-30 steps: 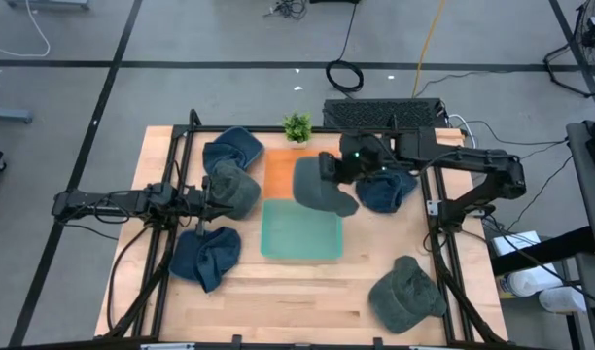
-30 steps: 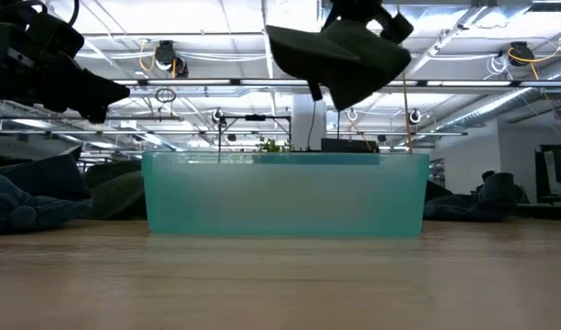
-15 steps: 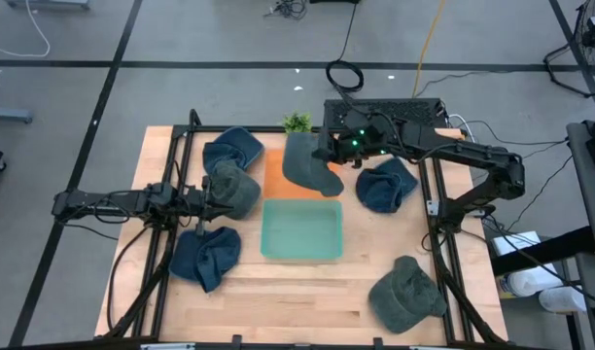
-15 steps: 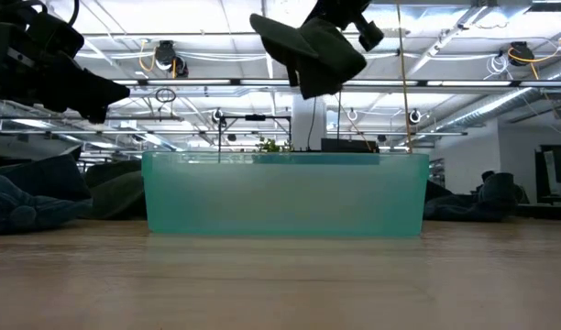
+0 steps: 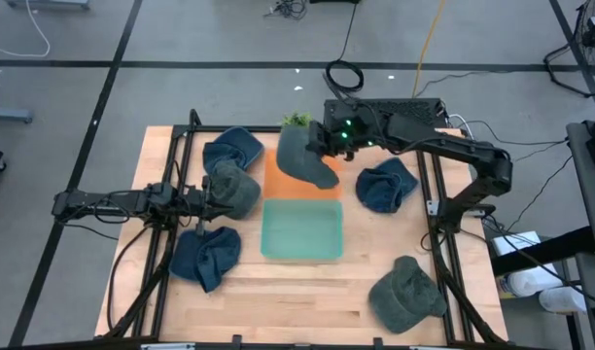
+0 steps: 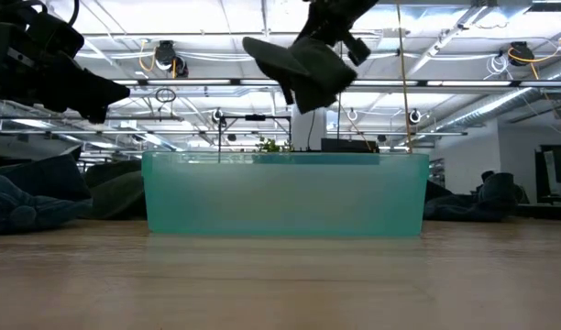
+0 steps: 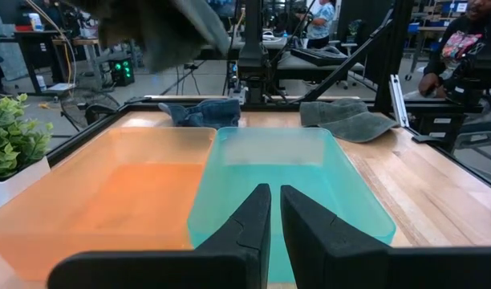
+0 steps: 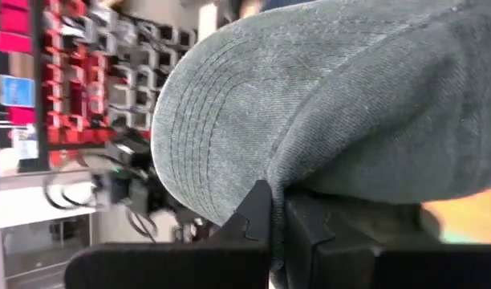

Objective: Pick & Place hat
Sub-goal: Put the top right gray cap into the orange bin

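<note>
A dark grey-green hat [image 5: 305,160] hangs in the air over the orange tray [image 5: 275,182] at the table's far middle, with my right gripper [image 5: 329,144] shut on it. The low view has the hat [image 6: 299,66] high above the teal tray [image 6: 285,194]. In the right wrist view the hat's stitched brim [image 8: 205,120] and crown fill the picture. My left gripper [image 5: 213,194] rests at the left, level, pointing across both trays; in its wrist view its fingers [image 7: 275,217] stand shut on nothing. My right gripper pinches the hat's edge where the brim meets the crown [image 8: 279,178] between its two fingers. It reaches in from the table's right, slanting downward. The hat hangs from the fingers toward the table's left, clear of the orange tray.
The teal tray [image 5: 300,231] lies just nearer than the orange one. Other hats lie around: blue ones [image 5: 234,149] [image 5: 205,258] [image 5: 385,185], green ones [image 5: 231,190] [image 5: 406,295]. A small potted plant [image 5: 297,120] stands at the far edge, behind the held hat.
My right gripper has carried the hat toward the table's far edge and a little left, from over the seam between the two trays to over the orange tray. The hat has stayed clear of both trays and kept hanging from the shut fingers.
</note>
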`<state>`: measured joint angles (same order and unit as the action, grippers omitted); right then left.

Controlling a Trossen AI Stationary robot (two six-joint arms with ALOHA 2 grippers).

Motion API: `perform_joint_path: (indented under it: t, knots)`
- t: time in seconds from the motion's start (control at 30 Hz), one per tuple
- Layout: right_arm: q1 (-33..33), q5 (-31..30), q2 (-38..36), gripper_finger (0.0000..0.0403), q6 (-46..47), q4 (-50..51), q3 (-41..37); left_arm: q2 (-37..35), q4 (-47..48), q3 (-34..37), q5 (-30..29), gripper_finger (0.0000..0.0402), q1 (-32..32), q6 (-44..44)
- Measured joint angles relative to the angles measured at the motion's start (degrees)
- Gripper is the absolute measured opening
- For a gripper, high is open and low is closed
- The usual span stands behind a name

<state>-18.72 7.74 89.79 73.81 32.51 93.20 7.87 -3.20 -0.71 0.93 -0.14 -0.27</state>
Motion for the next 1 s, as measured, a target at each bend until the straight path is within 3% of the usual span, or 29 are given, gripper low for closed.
perform_joint_path:
  t: [0.2,0.47,1.0]
  knots:
    - [-2.08,1.7,7.34,0.0,-5.16,1.15,9.95,-0.01,0.01,0.0,-0.02,0.0037,0.02,0.01]
    - [-5.6,3.13,16.0,0.0,-12.17,11.98,21.89,0.01,0.0,0.0,0.0,0.0037,0.02,0.02]
    - [-6.93,0.94,18.85,0.0,-13.74,15.58,23.11,0.0,0.0,0.0,0.0,0.0037,0.01,0.01]
